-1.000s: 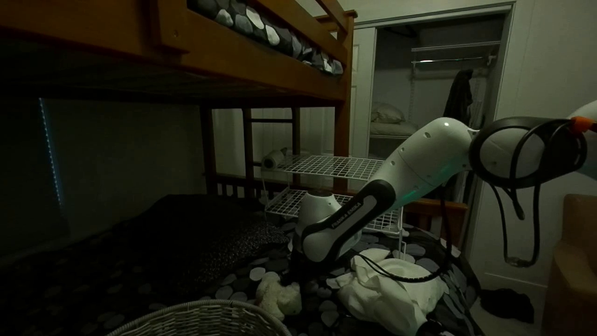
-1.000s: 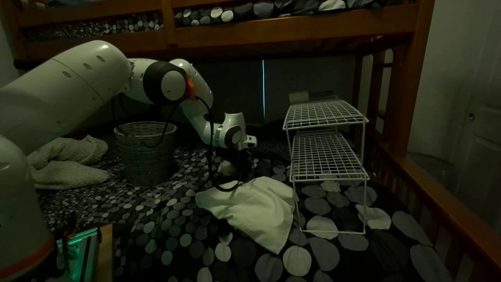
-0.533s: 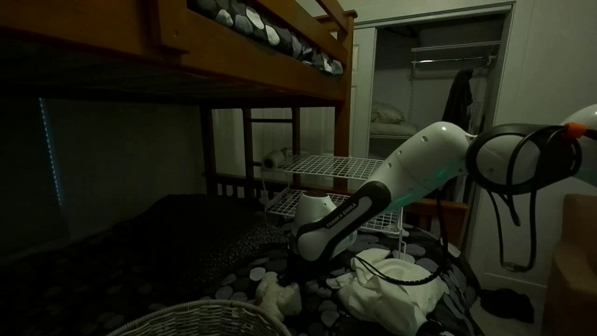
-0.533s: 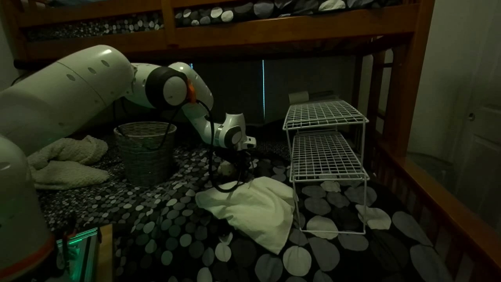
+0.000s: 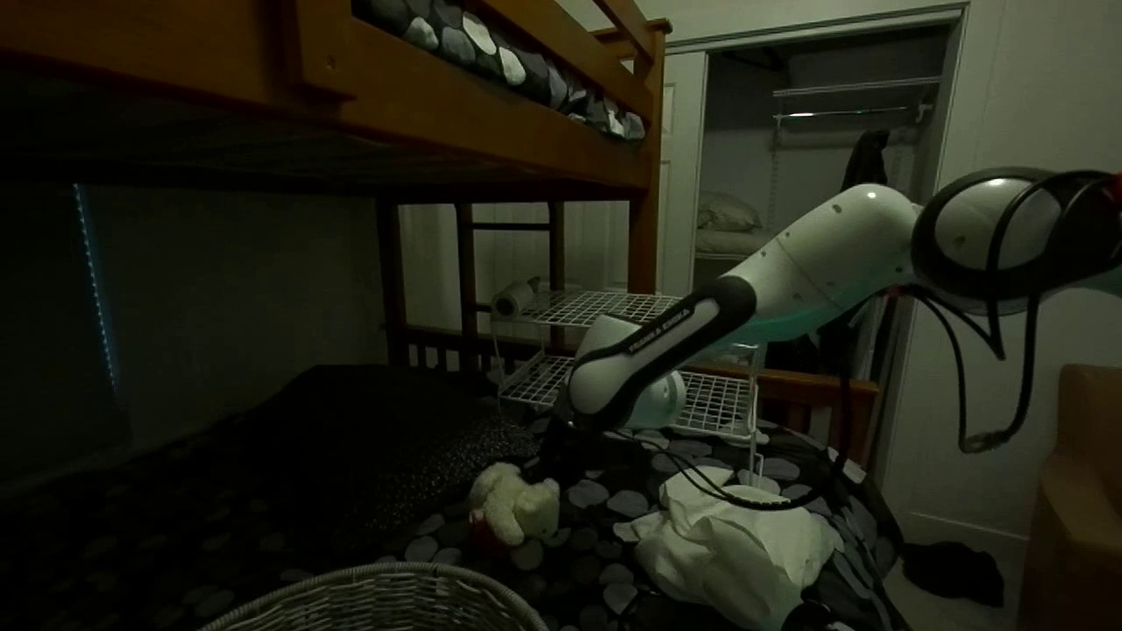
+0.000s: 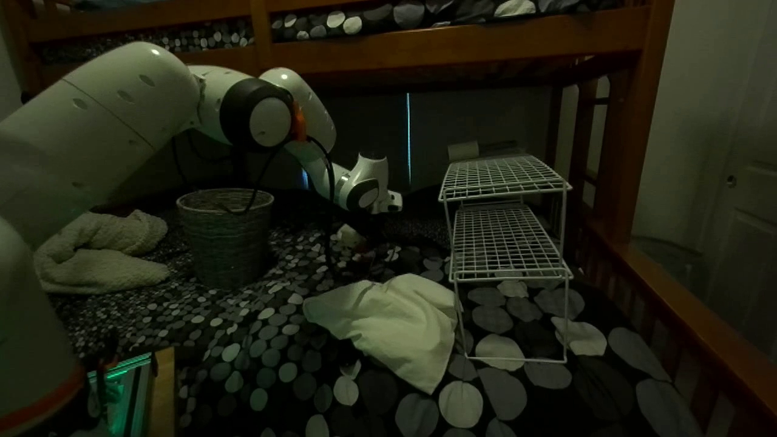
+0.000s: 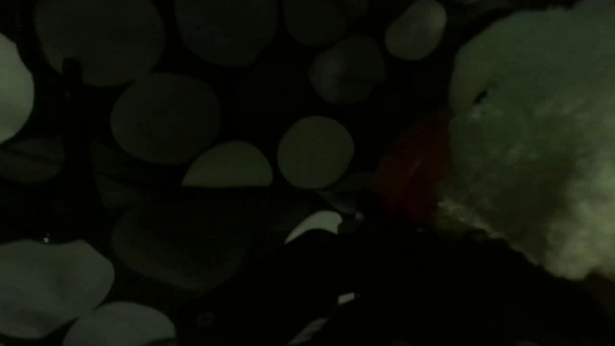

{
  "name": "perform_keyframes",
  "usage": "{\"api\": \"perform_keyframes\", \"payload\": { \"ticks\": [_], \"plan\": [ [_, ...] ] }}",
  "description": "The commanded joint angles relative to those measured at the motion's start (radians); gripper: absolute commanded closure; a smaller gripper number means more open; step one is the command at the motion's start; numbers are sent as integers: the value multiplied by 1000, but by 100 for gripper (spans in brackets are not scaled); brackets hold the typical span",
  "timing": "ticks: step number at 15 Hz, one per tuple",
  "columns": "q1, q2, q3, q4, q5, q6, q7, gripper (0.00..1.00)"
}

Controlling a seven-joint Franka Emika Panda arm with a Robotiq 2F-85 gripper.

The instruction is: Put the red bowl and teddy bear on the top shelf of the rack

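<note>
The pale teddy bear (image 5: 517,506) hangs with the red bowl (image 5: 484,531) above the dark dotted bed. In the wrist view the bear (image 7: 533,144) fills the right side, and a strip of the red bowl (image 7: 413,168) shows beside it. The bear rests in or against the bowl; the dark hides which. My gripper (image 7: 382,229) is a black shape at the bottom of that view, its tips at the bowl's edge, seemingly shut on it. The white wire rack stands to the right in an exterior view, its top shelf (image 6: 504,176) above a lower shelf (image 6: 507,243).
A white roll (image 5: 515,300) sits at a corner of the rack's top. A white cloth (image 6: 394,321) lies before the rack. A wicker basket (image 6: 226,249) and a fuzzy blanket (image 6: 103,255) stand to the left. The upper bunk rail (image 6: 449,51) runs overhead.
The arm has risen after dipping slightly. The bear has come up off the bed with the gripper, and the red bowl now shows under it.
</note>
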Motion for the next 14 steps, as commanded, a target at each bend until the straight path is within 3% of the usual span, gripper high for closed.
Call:
{"api": "perform_keyframes", "payload": {
  "ticks": [1, 4, 6, 8, 11, 12, 14],
  "plan": [
    [-170, -187, 145, -237, 143, 42, -190, 99],
    [-290, -325, 237, -365, 282, 42, -313, 99],
    [-335, -428, 264, -445, 366, 79, -362, 99],
    [-353, -542, 234, -515, 374, 131, -262, 99],
    [-357, -685, 169, -544, 514, 115, -243, 99],
    [-410, -725, 194, -557, 529, 111, -220, 99],
    [-441, -815, 164, -565, 583, 86, -181, 99]
  ]
}}
